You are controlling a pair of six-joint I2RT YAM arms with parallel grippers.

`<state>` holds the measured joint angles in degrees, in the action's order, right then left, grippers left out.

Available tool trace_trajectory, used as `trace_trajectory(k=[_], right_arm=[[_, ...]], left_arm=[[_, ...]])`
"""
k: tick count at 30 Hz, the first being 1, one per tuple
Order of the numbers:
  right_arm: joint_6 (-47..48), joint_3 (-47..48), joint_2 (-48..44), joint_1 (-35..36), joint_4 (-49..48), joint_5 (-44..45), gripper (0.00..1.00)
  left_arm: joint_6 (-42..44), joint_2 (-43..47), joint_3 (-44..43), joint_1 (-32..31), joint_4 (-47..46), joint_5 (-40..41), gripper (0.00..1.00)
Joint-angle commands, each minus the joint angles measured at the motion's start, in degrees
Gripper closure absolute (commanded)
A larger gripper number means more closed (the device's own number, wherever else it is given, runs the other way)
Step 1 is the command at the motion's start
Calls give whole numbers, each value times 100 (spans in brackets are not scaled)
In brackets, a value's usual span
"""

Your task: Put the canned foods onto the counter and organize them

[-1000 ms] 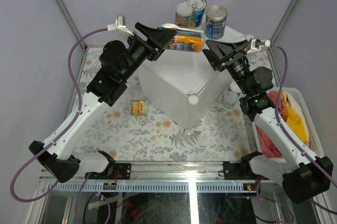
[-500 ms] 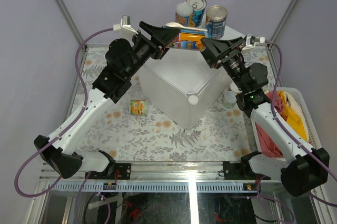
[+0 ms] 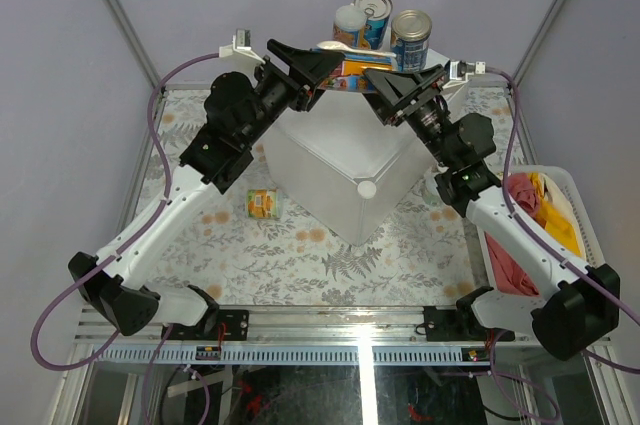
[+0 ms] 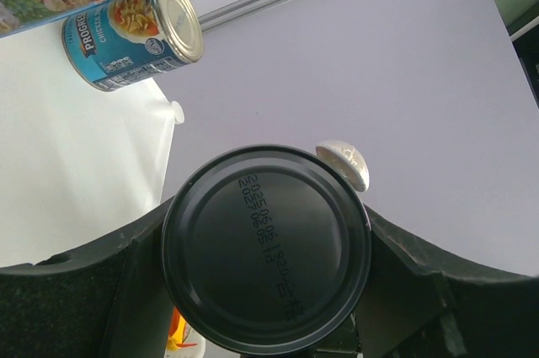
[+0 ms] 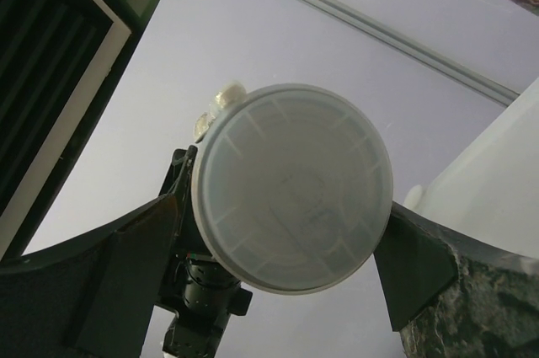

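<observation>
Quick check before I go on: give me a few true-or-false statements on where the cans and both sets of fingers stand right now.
1. The left fingers are shut on an orange-labelled can held sideways. True.
2. The right fingers are clamped on a cloth. False: they stand open on either side of the held can's white lid.
3. Three cans stand upright together at the far corner of the counter. True.
4. Every can is off the table. False: a yellow-labelled can lies on its side on it, left of the counter.
</observation>
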<state>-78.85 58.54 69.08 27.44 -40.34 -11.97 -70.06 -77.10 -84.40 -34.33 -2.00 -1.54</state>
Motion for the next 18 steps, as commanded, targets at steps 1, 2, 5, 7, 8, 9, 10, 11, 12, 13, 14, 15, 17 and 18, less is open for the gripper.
trace_trajectory(k=[1, 2, 5, 7, 8, 9, 10, 11, 12, 13, 14, 15, 17, 18], right_arm=[[381, 406, 60, 170, -394, 400, 1], [423, 451, 95, 193, -369, 425, 1], [468, 520, 206, 249, -434, 488, 1], [515, 595, 259, 288, -440, 545, 1], [562, 664, 282, 307, -433, 573, 1], [610, 713, 294, 326, -413, 599, 0], [663, 753, 301, 337, -381, 636, 0], [709, 786, 307, 340, -348, 677, 1], [756, 802, 301, 348, -336, 723, 3], [798, 817, 288, 349, -328, 767, 4], [841, 831, 289, 352, -311, 807, 6], [881, 848, 289, 352, -275, 829, 8], [935, 900, 303, 356, -238, 840, 12], [948, 924, 316, 355, -222, 832, 15]], left_arm=[[-279, 219, -241, 29, -1514, -29, 100], [-288, 226, -231, 31, -1520, -21, 100], [-284, 244, -211, 31, -1513, -30, 100], [-272, 259, -181, 31, -1497, -15, 100], [-271, 266, -158, 31, -1502, -5, 100], [-267, 277, -130, 32, -1511, -4, 100], [-264, 292, -119, 31, -1506, -3, 100], [-265, 298, -82, 31, -1505, 6, 100], [-258, 313, -59, 33, -1505, 19, 100], [-254, 332, -33, 32, -1505, 33, 100], [-247, 348, -5, 31, -1511, 50, 100], [-237, 353, 5, 31, -1504, 59, 100], [-207, 369, 20, 33, -1488, 71, 100], [-195, 369, 21, 32, -1484, 65, 100]])
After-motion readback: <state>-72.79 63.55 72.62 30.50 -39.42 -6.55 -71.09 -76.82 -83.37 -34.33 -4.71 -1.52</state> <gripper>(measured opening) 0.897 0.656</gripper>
